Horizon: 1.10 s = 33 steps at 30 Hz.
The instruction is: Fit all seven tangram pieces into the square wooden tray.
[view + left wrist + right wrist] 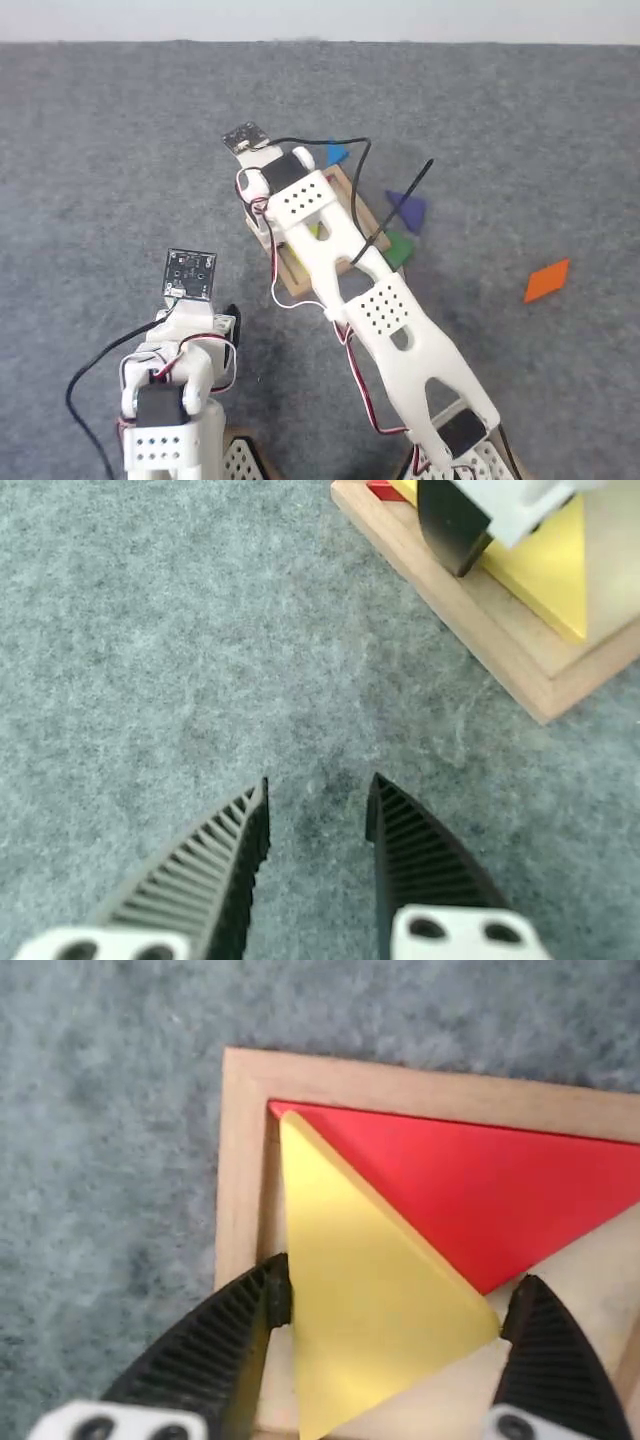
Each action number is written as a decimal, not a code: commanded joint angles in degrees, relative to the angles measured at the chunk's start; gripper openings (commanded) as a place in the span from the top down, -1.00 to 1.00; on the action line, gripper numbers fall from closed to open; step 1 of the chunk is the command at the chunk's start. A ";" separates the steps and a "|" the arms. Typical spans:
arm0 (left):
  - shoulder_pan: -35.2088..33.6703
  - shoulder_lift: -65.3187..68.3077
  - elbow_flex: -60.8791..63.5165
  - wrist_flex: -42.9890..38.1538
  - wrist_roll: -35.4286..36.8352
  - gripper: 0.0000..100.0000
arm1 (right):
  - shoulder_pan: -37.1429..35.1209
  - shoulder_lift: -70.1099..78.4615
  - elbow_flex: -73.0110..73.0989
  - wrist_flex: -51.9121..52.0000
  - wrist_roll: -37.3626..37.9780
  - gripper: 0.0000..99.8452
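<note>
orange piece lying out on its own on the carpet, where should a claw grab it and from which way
Probably across its two longer parallel edges, at the middle, coming straight down from above. The orange piece lies flat on the carpet, apart from the other pieces, with bare carpet all round, so there is room on both sides. Its pointed corners would likely slip out of a pinch.

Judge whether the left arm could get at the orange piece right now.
Probably not: the orange piece lies far off on the other side, and the right arm stretches across between them.
</note>
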 commanded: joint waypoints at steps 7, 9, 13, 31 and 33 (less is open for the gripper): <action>0.18 -1.58 -0.48 0.53 -0.35 0.69 | -0.75 -4.62 -2.11 2.51 -0.44 0.33; 0.18 -1.58 -0.48 0.53 -0.35 0.69 | -0.84 -5.05 -1.67 2.51 0.53 0.33; 0.18 -1.58 -0.48 0.53 -0.35 0.69 | -3.03 -5.76 3.69 2.51 3.25 0.33; 0.18 -1.58 -0.48 0.53 -0.35 0.69 | -3.21 -22.55 16.97 2.59 5.19 0.33; 0.18 -1.58 -0.48 0.53 -0.35 0.69 | -2.95 -27.03 20.57 2.59 6.24 0.33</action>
